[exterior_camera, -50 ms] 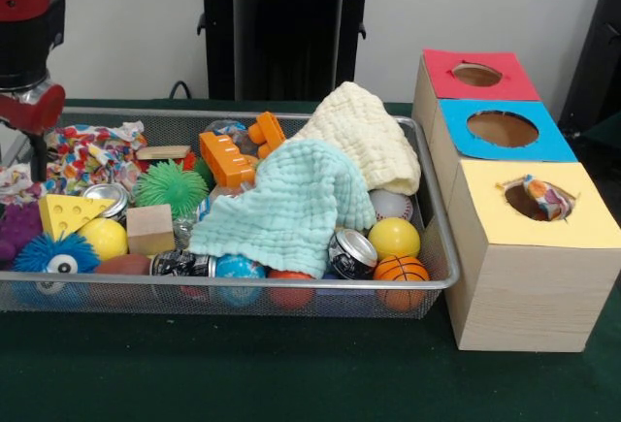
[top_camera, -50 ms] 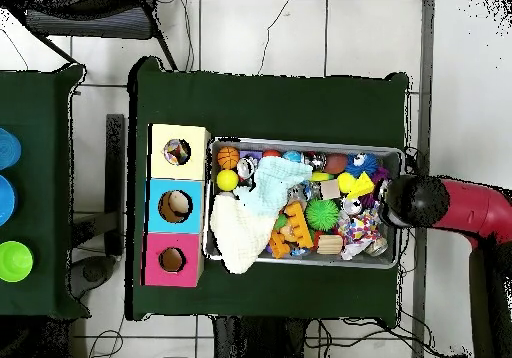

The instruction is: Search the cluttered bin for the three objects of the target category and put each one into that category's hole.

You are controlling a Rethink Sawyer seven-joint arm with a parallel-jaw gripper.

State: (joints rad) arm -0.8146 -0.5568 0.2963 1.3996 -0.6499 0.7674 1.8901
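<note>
So the arm (exterior_camera, -50 ms: 29, 44) is sitting over the left end of the wire bin (exterior_camera, -50 ms: 427, 291) in the front view, but it's cut off by the frame edge and the end effector (exterior_camera, -50 ms: 37, 155) is mostly hidden; can't tell if it's open or closed, or if it has anything. From overhead, the red and black arm body covers that end of the bin, so no help there.

A lot of the bin is buried. A mint green cloth (exterior_camera, -50 ms: 281, 211) and a cream cloth (exterior_camera, -50 ms: 361, 136) are draped over the middle and the right part, hiding whatever's below. Poking out from under the edges: a crushed can (exterior_camera, -50 ms: 351, 252), a yellow ball (exterior_camera, -50 ms: 394, 238), a mini basketball (exterior_camera, -50 ms: 401, 270), a blue ball (exterior_camera, -50 ms: 238, 267). A white ball behind the yellow one is barely visible.

Left side is clearer: orange plastic blocks (exterior_camera, -50 ms: 228, 155), spiky green ball (exterior_camera, -50 ms: 171, 187), wooden cube (exterior_camera, -50 ms: 149, 228), yellow cheese wedge (exterior_camera, -50 ms: 70, 213), blue fuzzy eyeball toy (exterior_camera, -50 ms: 56, 257), patterned fabric (exterior_camera, -50 ms: 89, 155).

Beside the bin on the green tabletop (exterior_camera, -50 ms: 291, 373) are three boxes with holes: red (exterior_camera, -50 ms: 477, 75), blue (exterior_camera, -50 ms: 502, 129), yellow (exterior_camera, -50 ms: 539, 199). A scrap of patterned fabric is already stuck in the yellow hole.
</note>
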